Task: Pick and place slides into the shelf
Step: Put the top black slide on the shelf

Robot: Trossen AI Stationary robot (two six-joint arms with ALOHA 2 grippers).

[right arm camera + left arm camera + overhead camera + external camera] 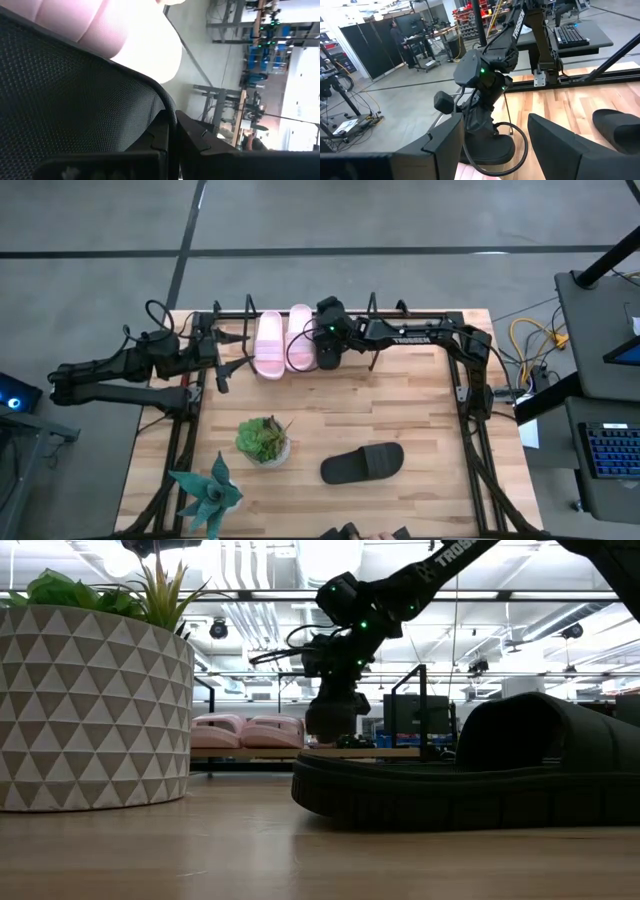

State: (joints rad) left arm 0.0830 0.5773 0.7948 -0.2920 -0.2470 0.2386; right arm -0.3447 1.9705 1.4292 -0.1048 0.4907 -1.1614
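Right hand (328, 358) clenched on a black slide (330, 356) at the shelf (400, 313) beside two pink slides (283, 340); left hand (222, 365) released, empty.

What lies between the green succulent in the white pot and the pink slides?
Nothing: bare wooden table separates the potted green succulent from the two pale pink slides, in the high view.

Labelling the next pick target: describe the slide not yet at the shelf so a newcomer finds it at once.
Start at the wooden table in the high view, then go to its near edge, away from the shelf. Right of the potted succulent lies a black slide, on its own; the pink slides sit at the shelf.
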